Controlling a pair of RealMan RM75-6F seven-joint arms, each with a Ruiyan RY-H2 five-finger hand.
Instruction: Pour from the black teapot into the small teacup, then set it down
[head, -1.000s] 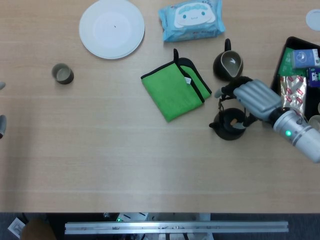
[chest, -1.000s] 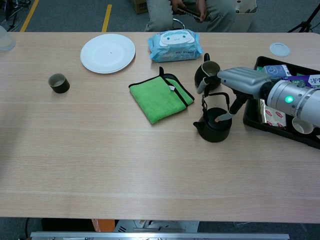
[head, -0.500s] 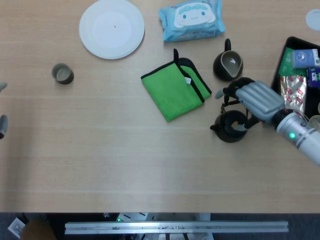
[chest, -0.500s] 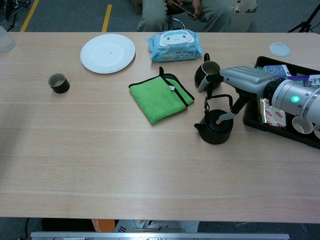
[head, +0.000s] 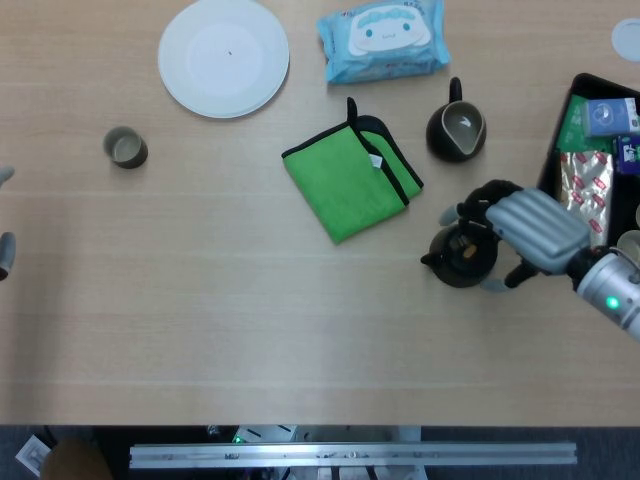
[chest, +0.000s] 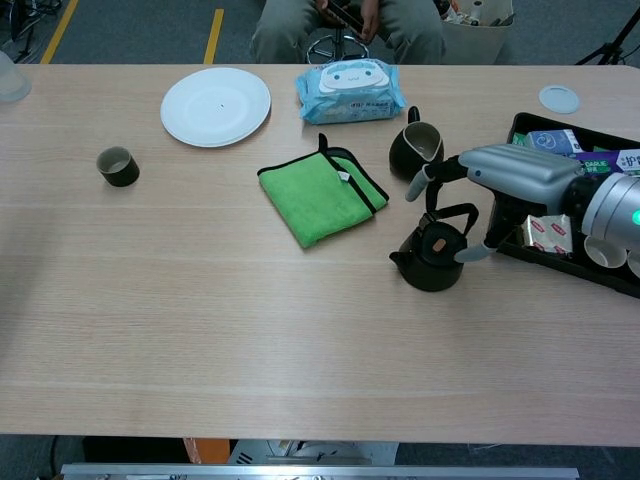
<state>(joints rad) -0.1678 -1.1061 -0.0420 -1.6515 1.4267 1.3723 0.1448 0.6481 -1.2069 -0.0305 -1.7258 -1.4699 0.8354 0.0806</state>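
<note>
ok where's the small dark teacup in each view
Head view: small dark teacup sits far left on the table, below and left of the white round plate.
Chest view: teacup again far left, below-left of the plate.
Shared landmark: the plate.

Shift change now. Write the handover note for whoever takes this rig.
Right hand: over the black teapot, fingers apart, holding nothing.
Left hand: only fingertips show at the head view's left edge; state unclear.
Teapot stands upright on the table, near the green cloth. Small teacup sits far left.
Done: nothing poured.
Left: grip handle, carry, pour, set down.
</note>
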